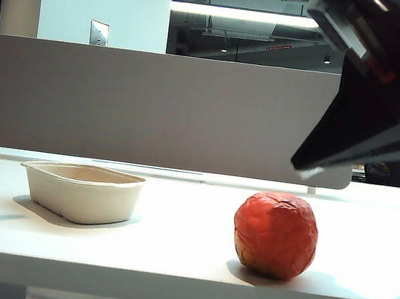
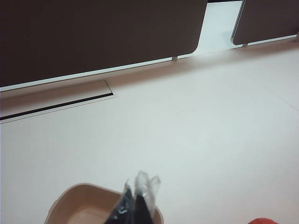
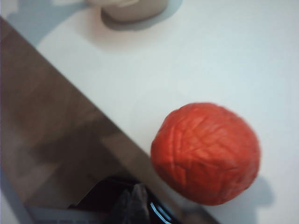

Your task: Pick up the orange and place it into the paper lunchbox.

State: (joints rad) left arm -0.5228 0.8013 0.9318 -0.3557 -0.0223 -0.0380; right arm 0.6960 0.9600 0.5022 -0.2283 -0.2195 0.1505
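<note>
Item 1: the orange (image 1: 274,234), a fist-sized red-orange ball with a crinkled, slightly glossy skin. It rests on the white worktop (image 1: 179,254), right of centre in the exterior view, free of any hold.

Item 2: the paper lunchbox (image 1: 82,191), a shallow cream moulded-pulp tray with rounded corners and a flared rim. It stands upright on the worktop, well apart from the orange and to its left in the exterior view. No contents visible.

Item 3: right gripper (image 1: 308,166), black, in the air above and slightly right of the orange in the exterior view, pointing down toward it. Its fingers are drawn together and hold nothing; they are not touching the orange.

Item 4: left gripper (image 2: 138,196), held high and back from the lunchbox, fingers pressed together, empty.

Step in hand, as judged: the right arm's approach to the orange; pickup not yet made.

Next move calls for: spreading the right fingers wider than the ball, descending to straddle it, then closing.
</note>
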